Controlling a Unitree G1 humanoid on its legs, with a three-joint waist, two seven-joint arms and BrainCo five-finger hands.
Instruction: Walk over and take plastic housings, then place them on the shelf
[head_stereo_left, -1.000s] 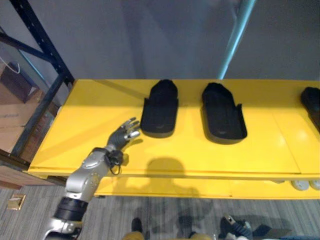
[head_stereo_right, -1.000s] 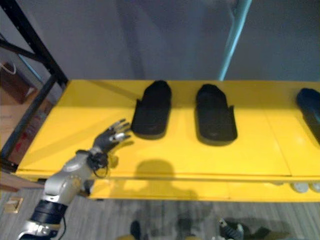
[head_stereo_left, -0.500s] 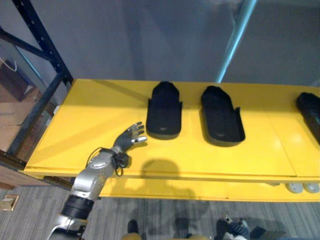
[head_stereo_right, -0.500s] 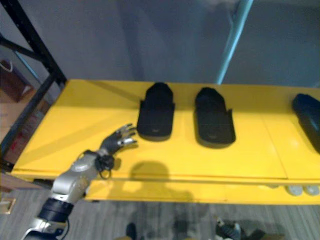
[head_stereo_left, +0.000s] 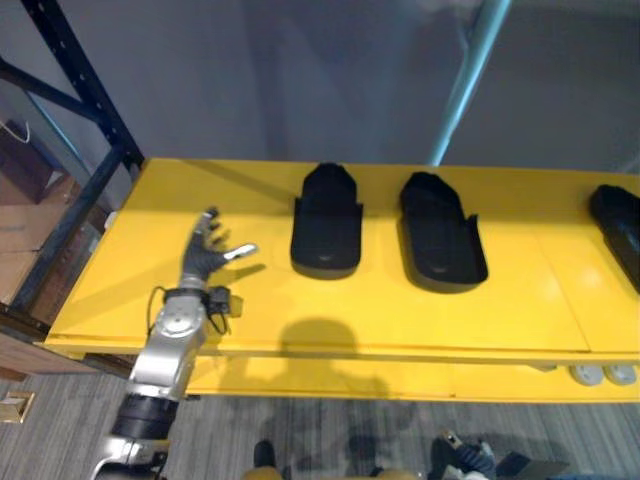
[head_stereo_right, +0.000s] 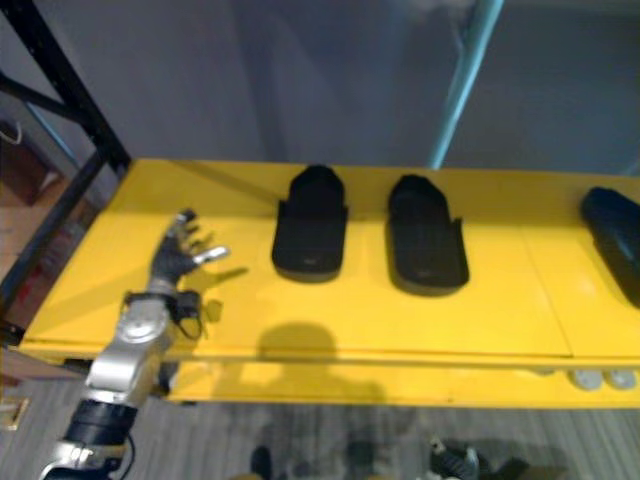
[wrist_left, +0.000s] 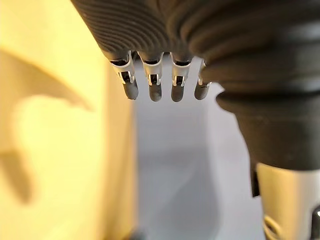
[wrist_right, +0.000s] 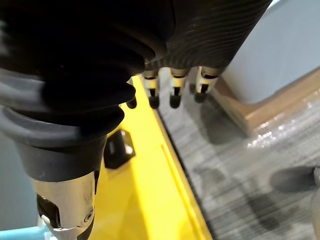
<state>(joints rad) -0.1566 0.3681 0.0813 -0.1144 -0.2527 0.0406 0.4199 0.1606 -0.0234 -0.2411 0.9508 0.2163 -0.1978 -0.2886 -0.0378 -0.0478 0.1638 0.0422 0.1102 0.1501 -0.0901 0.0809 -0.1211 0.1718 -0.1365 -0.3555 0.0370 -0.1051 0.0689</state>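
Of the black plastic housings, the left housing (head_stereo_left: 326, 222) and the middle housing (head_stereo_left: 441, 230) lie side by side, a gap between them, in the upper middle of the frame. A third housing (head_stereo_left: 619, 214) is cut off by the right edge. All three rest on the yellow shelf (head_stereo_left: 380, 312), which is otherwise bare.

The left hand (head_stereo_left: 204, 259) hovers over the shelf at centre left, apart from the left housing, with its fingers spread and nothing held. The right hand (wrist_right: 174, 95) hangs past the shelf's front edge above grey floor, fingers relaxed and empty.

A dark rack post (head_stereo_left: 85, 85) crosses the upper left, with cardboard boxes (head_stereo_left: 30, 230) behind it. A teal pole (head_stereo_left: 470, 75) rises at the upper right.
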